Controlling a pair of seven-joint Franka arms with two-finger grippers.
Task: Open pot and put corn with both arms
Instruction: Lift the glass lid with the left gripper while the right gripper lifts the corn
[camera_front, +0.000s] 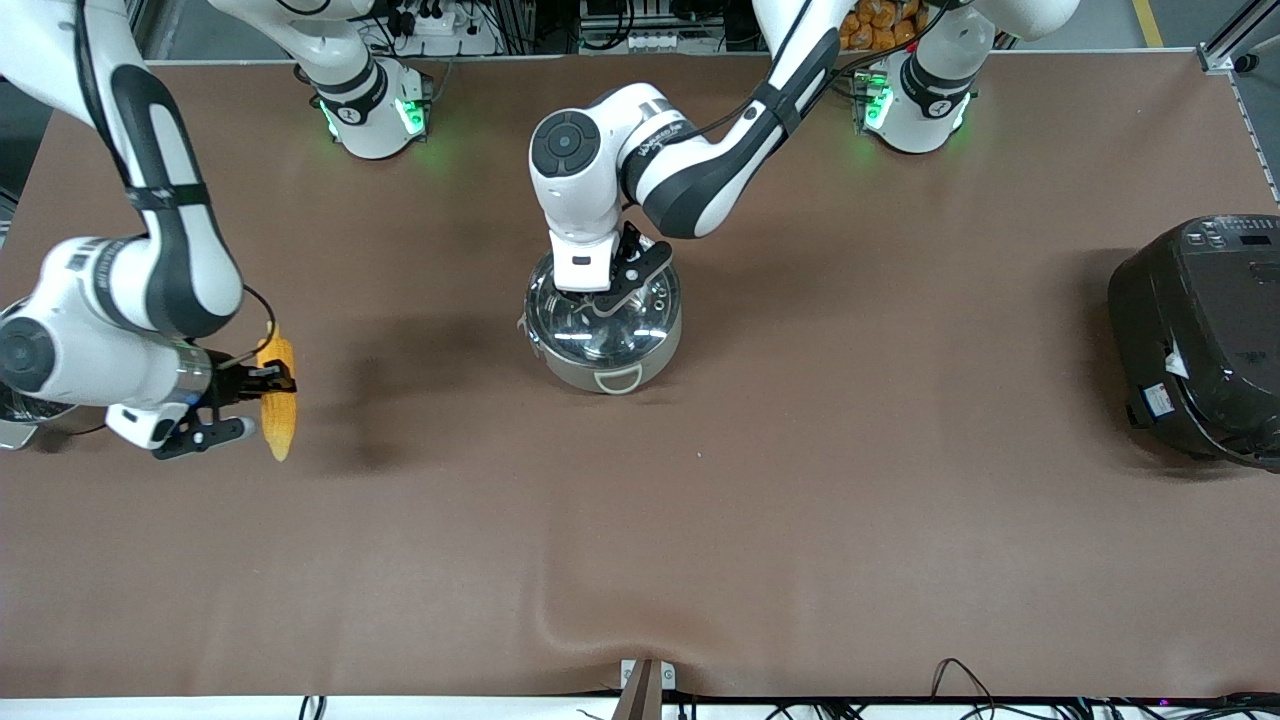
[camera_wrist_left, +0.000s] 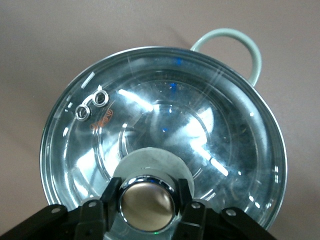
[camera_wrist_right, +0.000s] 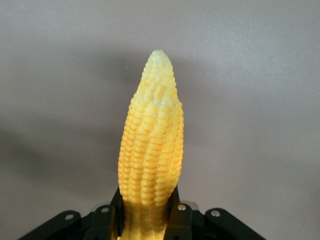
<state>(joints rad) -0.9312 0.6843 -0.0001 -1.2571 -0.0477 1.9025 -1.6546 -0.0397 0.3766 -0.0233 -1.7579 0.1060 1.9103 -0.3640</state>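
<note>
The steel pot (camera_front: 640, 362) stands mid-table with its glass lid (camera_front: 590, 328) on it. My left gripper (camera_front: 607, 290) is over the pot and shut on the lid's tan knob (camera_wrist_left: 147, 202), one finger on each side. The left wrist view shows the lid (camera_wrist_left: 165, 120) seated in the rim and one grey loop handle (camera_wrist_left: 231, 39). My right gripper (camera_front: 262, 385) is shut on the yellow corn (camera_front: 278, 398) and holds it above the table toward the right arm's end. In the right wrist view the corn (camera_wrist_right: 152, 135) sticks out from between the fingers of the right gripper (camera_wrist_right: 147, 206).
A large black rice cooker (camera_front: 1200, 335) sits at the left arm's end of the table. A steel vessel (camera_front: 15, 425) shows partly under my right arm at the table edge. The brown cloth has a raised fold (camera_front: 590, 605) near the front edge.
</note>
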